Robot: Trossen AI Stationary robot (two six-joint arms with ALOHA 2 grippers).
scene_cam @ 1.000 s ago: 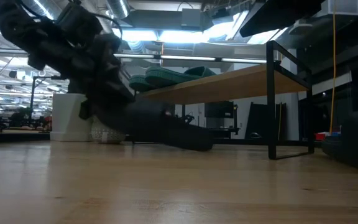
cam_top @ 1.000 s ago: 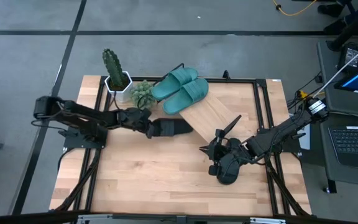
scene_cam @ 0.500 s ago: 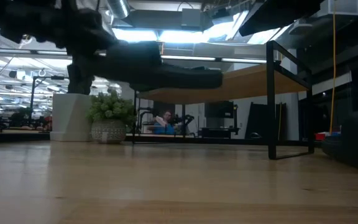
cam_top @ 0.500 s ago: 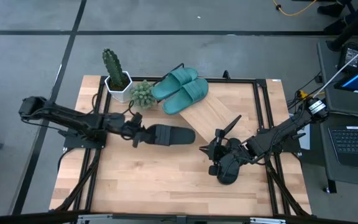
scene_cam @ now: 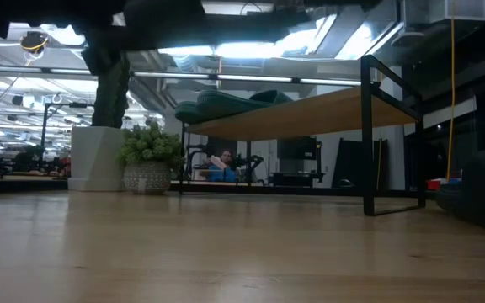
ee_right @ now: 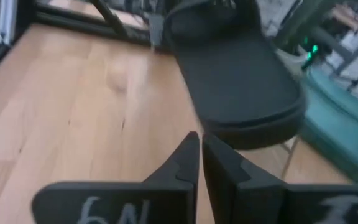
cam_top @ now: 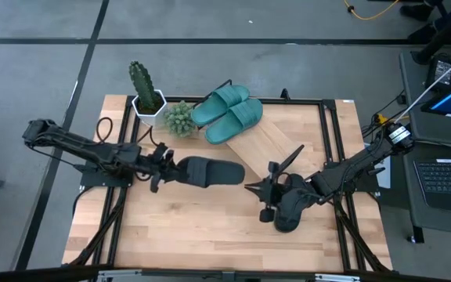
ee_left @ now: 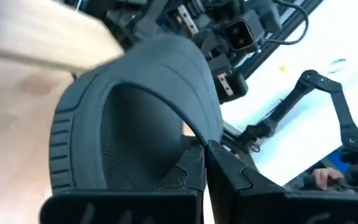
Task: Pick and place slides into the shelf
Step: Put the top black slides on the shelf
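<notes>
My left gripper (cam_top: 165, 168) is shut on a black slide (cam_top: 210, 171) and holds it in the air over the middle of the table. The slide's heel points toward my right gripper (cam_top: 255, 189), which hovers shut with nothing between its fingers (ee_right: 191, 155). A second black slide (cam_top: 286, 213) lies under my right hand; the hand does not touch it. Two teal slides (cam_top: 227, 114) rest side by side, soles down, on the far upper end of the slanted shelf (cam_top: 266, 146). My left gripper pinches the black slide at its strap end (ee_left: 194, 140), between the two fingers, which come level from the table's left side and lie along the slide. The fingers hide the exact spot. The slide juts out level past the fingertips, lifted clear of the table.
A cactus in a white pot (cam_top: 146, 92) and a small leafy plant (cam_top: 178, 117) stand at the far left, beside the shelf's upper end. The shelf's black frame (scene_cam: 369, 126) stands at the far right. The near half of the tabletop (cam_top: 202, 235) is bare wood but for the black slide on its right.
My left gripper has risen and drawn back toward the table's left edge, still shut on the black slide. The slide lay slanted by the shelf's lower edge, its far end down at the table. It has come up level and now hangs clear.
</notes>
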